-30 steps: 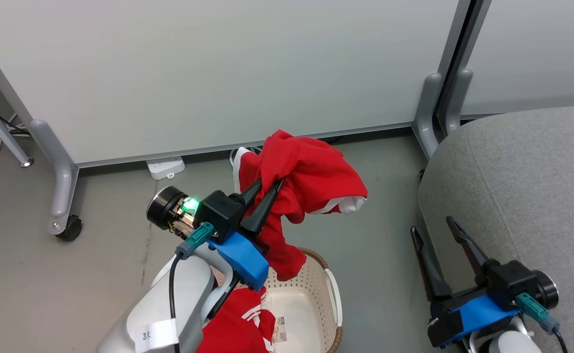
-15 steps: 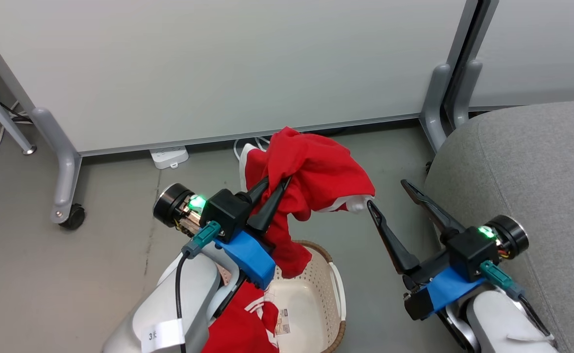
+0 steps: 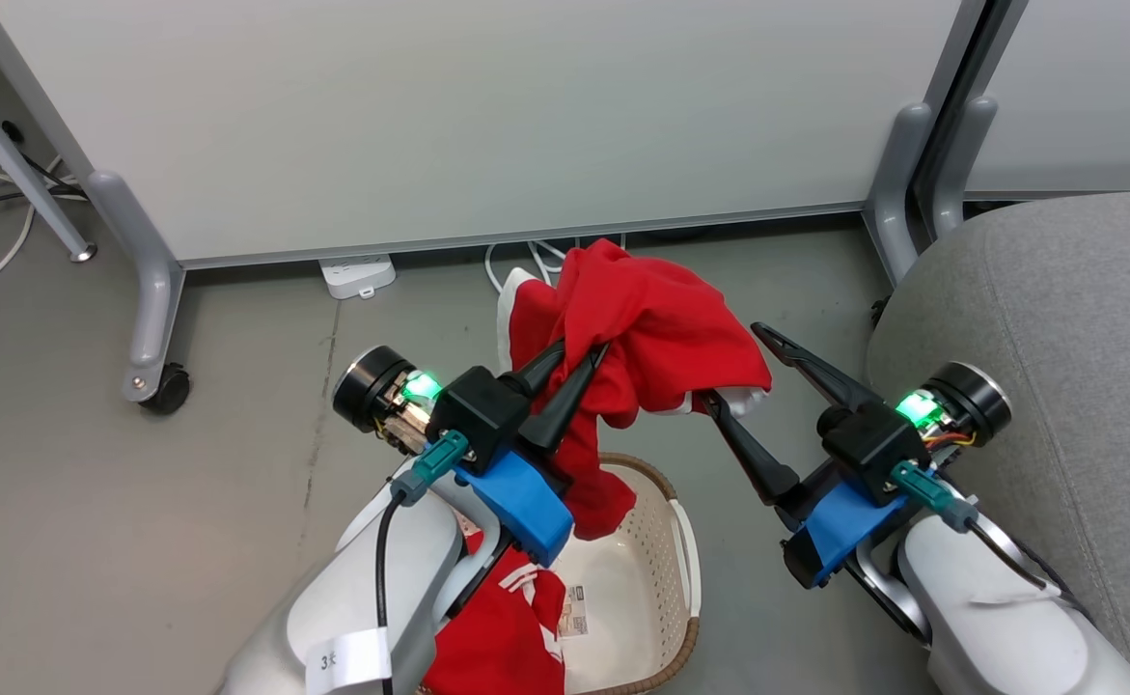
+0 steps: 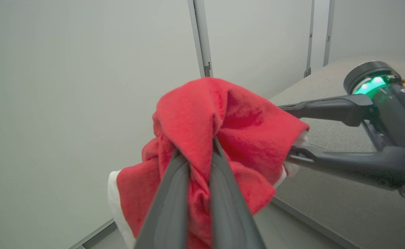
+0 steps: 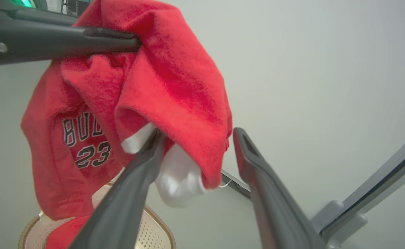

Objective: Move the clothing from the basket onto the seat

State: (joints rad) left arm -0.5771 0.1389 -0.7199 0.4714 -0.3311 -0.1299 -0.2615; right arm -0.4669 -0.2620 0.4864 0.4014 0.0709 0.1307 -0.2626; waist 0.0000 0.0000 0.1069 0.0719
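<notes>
A red garment (image 3: 661, 338) with white trim hangs above the basket (image 3: 666, 541), and my left gripper (image 3: 586, 353) is shut on a bunch of it. The left wrist view shows my left gripper (image 4: 195, 152) pinching that red garment (image 4: 230, 114). My right gripper (image 3: 730, 365) is open, its fingers on either side of the garment's white-trimmed edge. In the right wrist view, my right gripper (image 5: 199, 135) has red fabric (image 5: 174, 79) between its fingers. A second red garment (image 3: 507, 627) with white stripes lies in the cream basket. The grey seat (image 3: 1057, 309) is at the right.
White partition panels stand behind, on grey legs (image 3: 145, 290) with a castor (image 3: 167, 391); two more legs (image 3: 897, 193) rise next to the seat. A white power strip (image 3: 359, 275) and cables lie on the grey floor under the panel.
The head camera has shifted. My right gripper has come up and left from beside the seat, and its open fingers now flank the garment's edge. The left gripper still holds the garment.
</notes>
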